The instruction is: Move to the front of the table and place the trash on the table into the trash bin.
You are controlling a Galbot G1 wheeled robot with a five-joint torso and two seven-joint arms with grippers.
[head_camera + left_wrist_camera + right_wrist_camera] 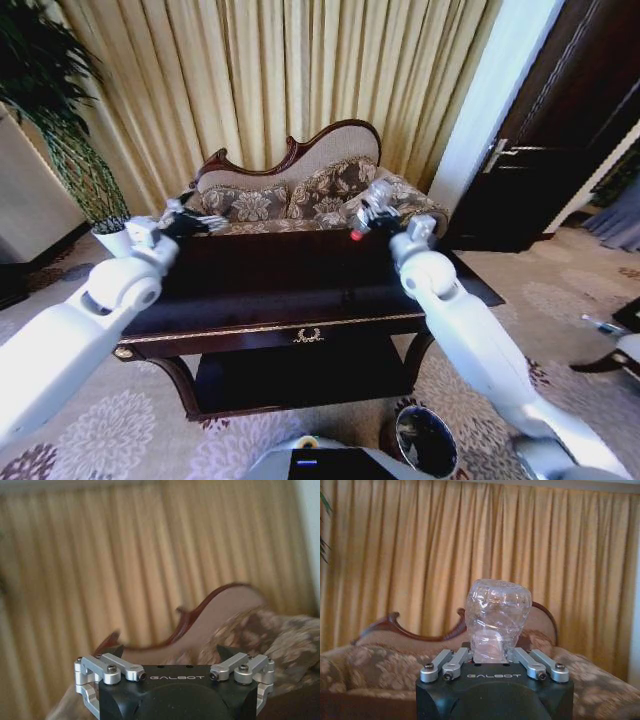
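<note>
I have the right gripper pinching the clear bottle, lifted above the table's back right corner, base end sticking out past the fingers. The bin sits on the floor by the table's front right leg, close to my base. My worry is the carry: the crushed plastic looks slick and soft, so it could squirm loose mid-swing, or the forearm could clip the front edge coming down. The left gripper hovers spread and empty over the back left corner.
</note>
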